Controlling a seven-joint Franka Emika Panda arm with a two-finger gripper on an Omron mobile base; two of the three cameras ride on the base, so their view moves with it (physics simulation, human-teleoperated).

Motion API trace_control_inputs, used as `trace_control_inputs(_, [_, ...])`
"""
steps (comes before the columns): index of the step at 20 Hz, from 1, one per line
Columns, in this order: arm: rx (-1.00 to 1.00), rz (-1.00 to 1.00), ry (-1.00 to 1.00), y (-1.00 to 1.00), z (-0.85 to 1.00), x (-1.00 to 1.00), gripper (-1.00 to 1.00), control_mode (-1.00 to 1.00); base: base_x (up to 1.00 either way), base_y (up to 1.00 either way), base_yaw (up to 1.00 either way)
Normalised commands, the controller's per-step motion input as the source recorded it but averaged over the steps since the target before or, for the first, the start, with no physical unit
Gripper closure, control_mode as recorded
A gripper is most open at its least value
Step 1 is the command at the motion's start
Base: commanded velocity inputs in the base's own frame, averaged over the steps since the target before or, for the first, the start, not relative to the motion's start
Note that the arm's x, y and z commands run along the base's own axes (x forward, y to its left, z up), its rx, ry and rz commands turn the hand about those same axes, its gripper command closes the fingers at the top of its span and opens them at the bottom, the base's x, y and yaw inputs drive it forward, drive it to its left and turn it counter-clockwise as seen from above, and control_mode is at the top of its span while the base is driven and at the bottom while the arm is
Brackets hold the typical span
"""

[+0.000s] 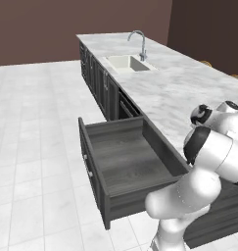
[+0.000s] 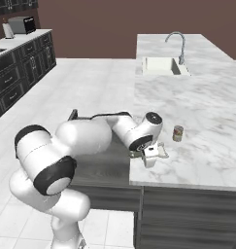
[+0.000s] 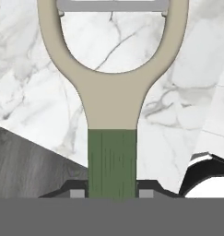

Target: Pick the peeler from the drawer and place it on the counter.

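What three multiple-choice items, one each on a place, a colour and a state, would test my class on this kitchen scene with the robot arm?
1. Where does the small brown-labelled jar with a metal lid stand?
A. In the sink
B. On the white marble counter
C. On the floor

2. What colour is the handle of the Y-shaped peeler with the whitish forked head?
A. Red
B. Blue
C. Green

3. In what state is the wide dark grey drawer with the wood-grain floor?
A. Pulled open
B. Pushed shut
C. Taken out of the cabinet

Answers:
1 B, it stands on the marble beside the two-finger gripper.
2 C, the hand view shows a green handle clamped between the fingertips.
3 A, its floor lies bare to view.
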Motion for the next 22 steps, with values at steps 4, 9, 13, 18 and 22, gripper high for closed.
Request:
trace_control_inputs(4, [0.0,0.0,0.09,-0.65,-0.83,0.49,1.0,-1.0,0.0,0.0,0.0])
trace_control_inputs(9, [0.0,0.0,0.09,-0.51,-0.48,0.84,1.0,-1.0,0.0,0.0,0.0])
trace_control_inputs(13, [0.0,0.02,0.06,-0.36,-0.26,0.7,1.0,-1.0,0.0,0.0,0.0])
trace_control_inputs(18, [0.0,0.02,0.0,-0.18,-0.04,0.1,-1.0,-1.0,0.0,0.0,0.0])
trace_control_inputs(22, [-0.03,0.08,-0.15,0.02,0.0,-0.04,-1.0,-1.0,0.0,0.0,0.0])
